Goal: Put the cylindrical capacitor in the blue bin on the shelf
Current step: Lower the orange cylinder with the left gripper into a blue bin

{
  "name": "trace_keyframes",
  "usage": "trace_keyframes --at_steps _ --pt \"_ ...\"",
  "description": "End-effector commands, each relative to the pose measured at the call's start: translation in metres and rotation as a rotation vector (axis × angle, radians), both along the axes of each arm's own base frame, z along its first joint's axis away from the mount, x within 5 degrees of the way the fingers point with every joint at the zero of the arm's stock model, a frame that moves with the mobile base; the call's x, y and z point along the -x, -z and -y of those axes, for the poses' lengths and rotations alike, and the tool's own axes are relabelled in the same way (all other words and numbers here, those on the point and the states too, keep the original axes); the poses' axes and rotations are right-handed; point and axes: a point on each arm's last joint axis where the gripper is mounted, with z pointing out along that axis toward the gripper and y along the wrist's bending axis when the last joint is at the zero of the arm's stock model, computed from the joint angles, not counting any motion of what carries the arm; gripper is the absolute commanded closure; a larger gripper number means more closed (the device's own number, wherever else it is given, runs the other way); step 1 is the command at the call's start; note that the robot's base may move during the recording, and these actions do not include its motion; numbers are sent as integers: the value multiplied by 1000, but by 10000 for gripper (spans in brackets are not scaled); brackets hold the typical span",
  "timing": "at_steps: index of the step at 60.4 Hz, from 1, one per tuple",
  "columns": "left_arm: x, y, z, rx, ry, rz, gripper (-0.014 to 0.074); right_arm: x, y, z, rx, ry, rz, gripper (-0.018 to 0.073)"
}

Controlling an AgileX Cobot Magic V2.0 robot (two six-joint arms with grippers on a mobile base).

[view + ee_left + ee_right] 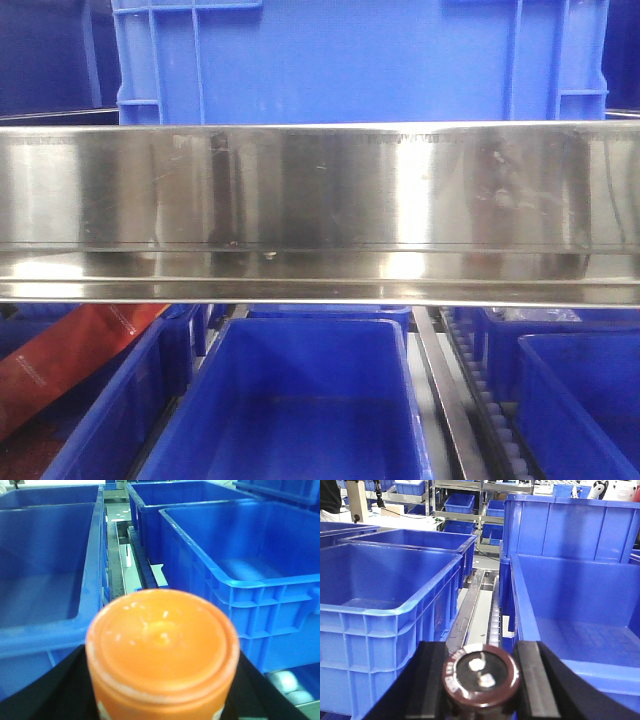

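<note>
Brown capacitor (481,679) sits clamped between the right pincer's (481,672) fingers; left pincer (162,692) grips an orange cylinder (162,640)

The shelf (320,200) is polished steel, the blue bin (310,365) glossy plastic, the orange cylinder (162,650) smooth, the cylindrical capacitor (481,680) glossy.

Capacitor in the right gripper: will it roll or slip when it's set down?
Probably rigid: the capacitor looks like a hard round can with two metal terminals. Its glossy round body could slip between the right gripper's flat fingers. Laid on its side, it would likely roll.
</note>
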Motion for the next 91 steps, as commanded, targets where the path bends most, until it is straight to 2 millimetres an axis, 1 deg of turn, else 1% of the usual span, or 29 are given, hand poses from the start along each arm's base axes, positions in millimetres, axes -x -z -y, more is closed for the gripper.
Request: trace_keyframes --at_steps 1,7,11,13,17,19,20,21,22,25,26,29,33,36,38,41,47,50,58,63,66,71,74,76,82,87,91 --pt "-12 -11 5 -58 32 30 707 1 -6 0 7 2 45 712" --pt "-34 -31 16 -58 65 35 707 1 -6 0 -3 -3 45 712" --pt "-56 -48 30 -57 98 39 707 1 -6 0 -9 -6 45 712" --pt "-63 -54 37 -59 122 41 707 1 -6 -1 -11 -7 45 712" --pt "-84 -67 56 -73 175 50 707 1 -6 -1 -12 -8 45 712" --pt "-90 -74 66 -74 205 58 707 1 -6 -1 -17 -11 44 712" --pt "-97 -74 73 -78 217 48 707 1 -6 -1 -19 -12 44 712" --pt "-99 -78 78 -75 234 54 707 1 -6 -1 -19 -12 44 712" --pt "-107 -77 85 -80 245 43 707 1 -6 -1 -19 -12 44 712" --pt "-118 -82 103 -78 285 46 707 1 -6 -1 -24 -14 43 712" --pt "-125 -79 110 -83 294 34 707 1 -6 -1 -27 -16 43 712" --pt "-138 -77 128 -87 323 25 707 1 -6 -2 -34 -20 42 712" --pt "-152 -72 148 -95 353 9 707 1 -6 -2 -37 -21 42 712" --pt "-167 -63 166 -106 374 -13 707 1 -6 -2 -42 -24 42 712" --pt "-173 -60 173 -110 380 -21 707 1 -6 -2 -42 -24 42 712" --pt "-187 -47 188 -124 391 -48 707 1 -6 -2 -42 -24 42 712" --pt "-208 -25 210 -146 405 -91 707 1 -6 -2 -42 -24 42 712" --pt "-216 -14 217 -153 406 -106 707 1 -6 -2 -43 -25 39 712" --pt "-231 8 228 -170 407 -141 707 1 -5 -3 -52 -30 32 712" --pt "-236 17 232 -177 408 -154 694 1 -5 -3 -57 -33 30 712" --pt "-240 22 235 -181 408 -163 655 1 -5 -3 -57 -33 30 712" --pt "-242 25 236 -183 408 -166 528 1 -5 -3 -57 -33 28 712" --pt "-242 26 237 -184 408 -169 409 1 -5 -3 -56 -33 26 712" --pt "-242 26 237 -184 408 -169 315 1 -5 -3 -56 -33 26 712" --pt "-242 27 237 -183 407 -171 120 1 -5 -3 -56 -33 26 712" --pt "-240 23 235 -181 407 -167 13 1 -5 -3 -56 -33 26 712" --pt "-238 21 233 -184 407 -171 -7 1 -5 -3 -56 -33 26 712"
